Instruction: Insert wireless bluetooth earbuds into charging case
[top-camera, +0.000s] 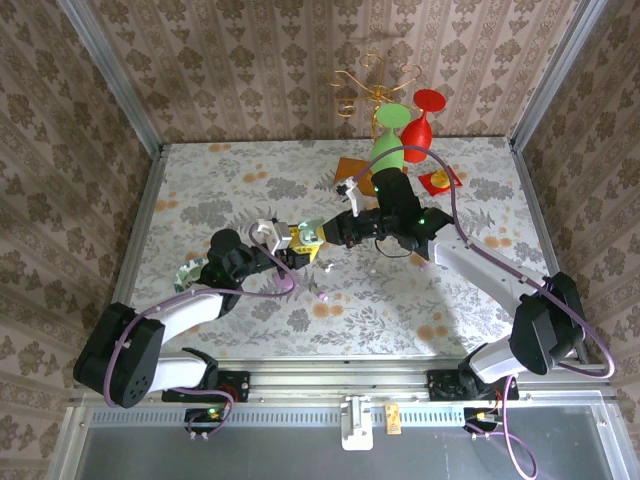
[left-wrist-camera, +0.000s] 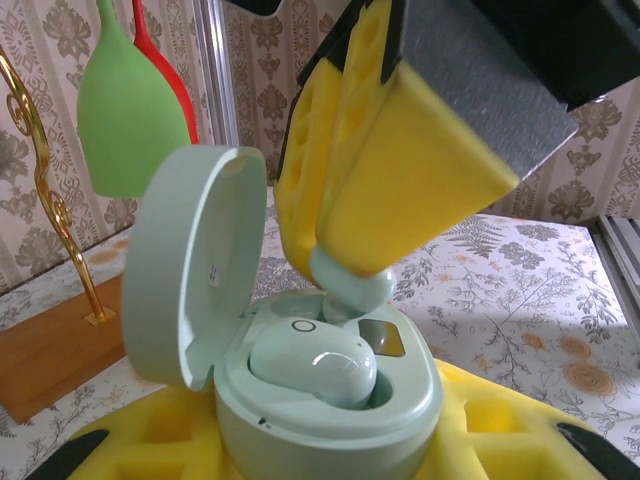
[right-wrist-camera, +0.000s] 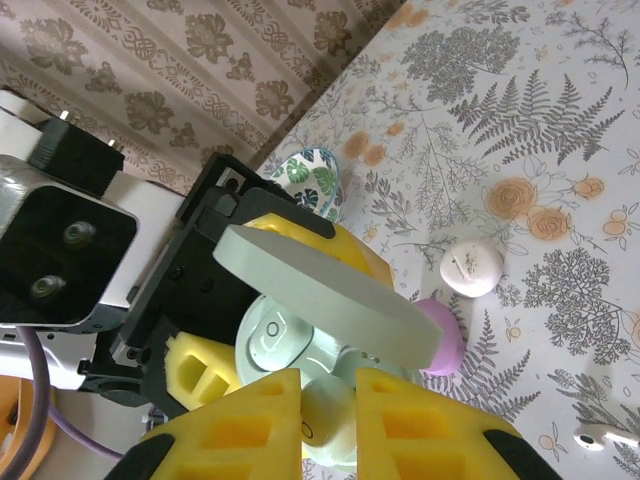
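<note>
Ok, right wrist view: purple case (right-wrist-camera: 440, 335) just beside mint case (right-wrist-camera: 275, 345) at 3 o'clock, white case (right-wrist-camera: 472, 266) at 2, loose bud (right-wrist-camera: 600, 435) at 4 on bench (right-wrist-camera: 560, 120). Lid (left-wrist-camera: 190, 270) open. One bud (left-wrist-camera: 312, 362) seated inside. Right pincer (top-camera: 335, 232), narrow, pinches second bud (left-wrist-camera: 350, 290) over the free socket. Left pincer (top-camera: 300, 240) clamps mint case.

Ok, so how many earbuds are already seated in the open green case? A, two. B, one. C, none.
B: in the left wrist view one earbud sits in the green case, while the second earbud is pinched in the right gripper just above it.
</note>
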